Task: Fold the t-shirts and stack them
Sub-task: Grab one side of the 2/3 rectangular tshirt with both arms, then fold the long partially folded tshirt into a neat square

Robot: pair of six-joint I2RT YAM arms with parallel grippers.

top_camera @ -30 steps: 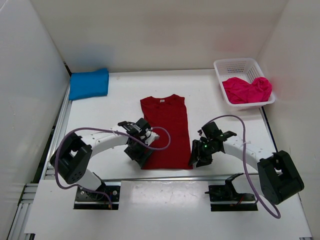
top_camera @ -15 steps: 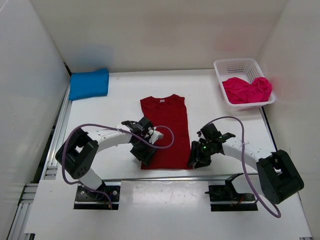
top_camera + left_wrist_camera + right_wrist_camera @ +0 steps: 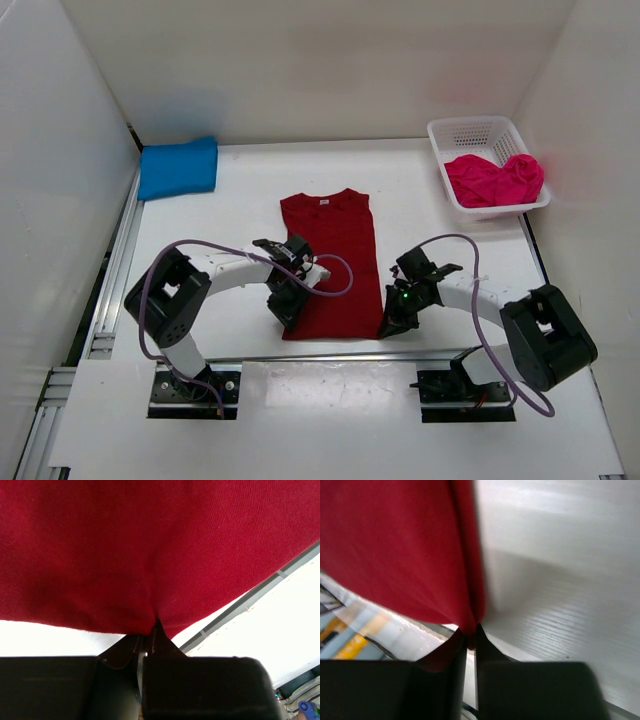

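A dark red t-shirt (image 3: 332, 258) lies flat mid-table, sleeves folded in, collar toward the back. My left gripper (image 3: 287, 312) is shut on its near-left hem corner; in the left wrist view the red cloth (image 3: 125, 555) puckers into the closed left gripper (image 3: 153, 625). At the near-right hem corner my right gripper (image 3: 388, 322) is pinched shut on the shirt, the red fabric (image 3: 395, 545) caught between the tips of that gripper (image 3: 471, 630). A folded bright blue t-shirt (image 3: 178, 167) rests at the back left. A pink-magenta t-shirt (image 3: 492, 179) sits crumpled in the basket.
The white mesh basket (image 3: 472, 131) stands at the back right against the wall. White walls enclose the table on three sides. A metal rail (image 3: 108, 290) runs along the left edge. Purple cables (image 3: 470, 245) loop over both arms.
Both grippers went from open to shut on the red shirt's near hem corners. The left arm's elbow swung right, the right arm shifted slightly left. The shirts have not moved.
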